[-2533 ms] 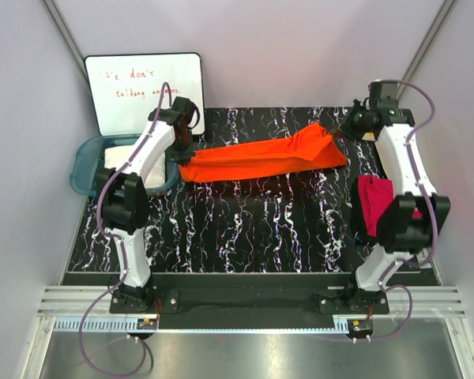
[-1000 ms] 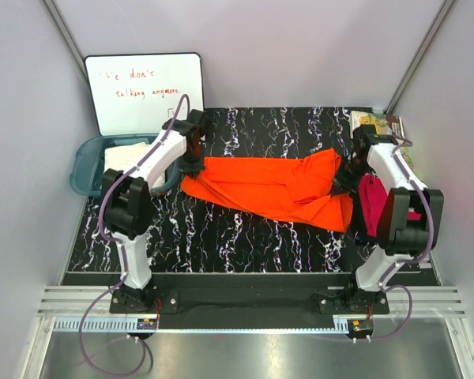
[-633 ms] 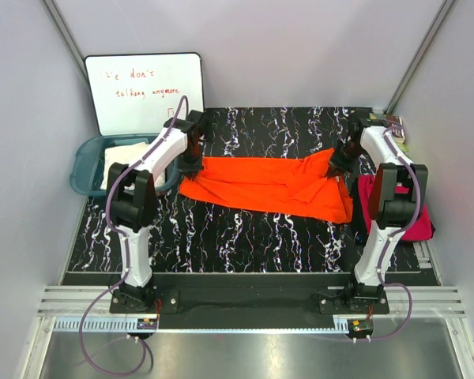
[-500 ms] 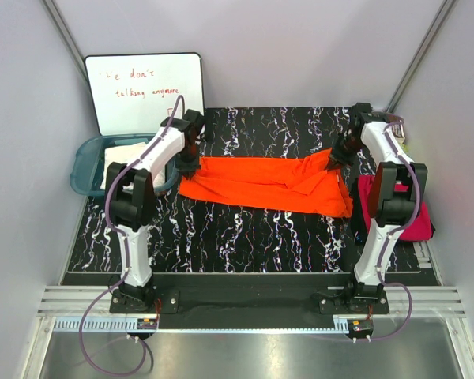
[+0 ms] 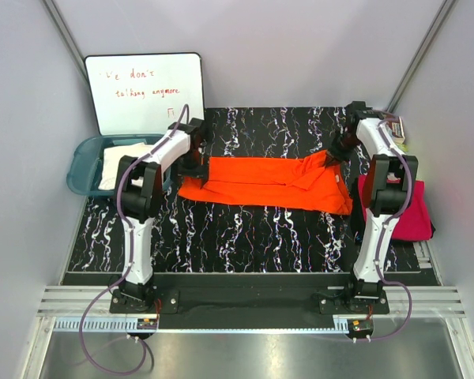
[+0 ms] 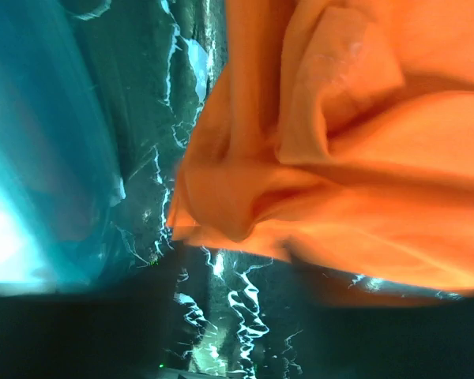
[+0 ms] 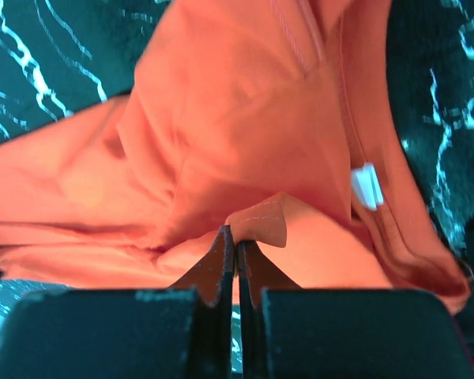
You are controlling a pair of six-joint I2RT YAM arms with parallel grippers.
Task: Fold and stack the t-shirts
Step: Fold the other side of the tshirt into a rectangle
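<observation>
The bright orange t-shirt [image 5: 265, 183] lies stretched sideways across the far half of the marbled table. My left gripper [image 5: 193, 163] hovers at its left end beside the teal tub. In the left wrist view the shirt's crumpled edge [image 6: 245, 205] rests free on the table, and the jaws look open with nothing between them. My right gripper [image 7: 235, 237] is shut on a small fold of orange fabric near the collar, with a white label [image 7: 367, 186] beside it. The magenta-pink t-shirt [image 5: 407, 215] lies at the right edge. The cream-white t-shirt [image 5: 125, 162] sits in the tub.
The teal tub [image 5: 83, 170] stands at the far left, close to my left wrist. A whiteboard [image 5: 146, 91] leans on the back wall. Colourful booklets [image 5: 395, 126] lie at the far right corner. Bare marbled table [image 5: 245, 237] stretches in front of the orange shirt.
My left gripper has opened and let go of the orange shirt's left end. Both arms have lowered the shirt. The right gripper stays shut on it.
</observation>
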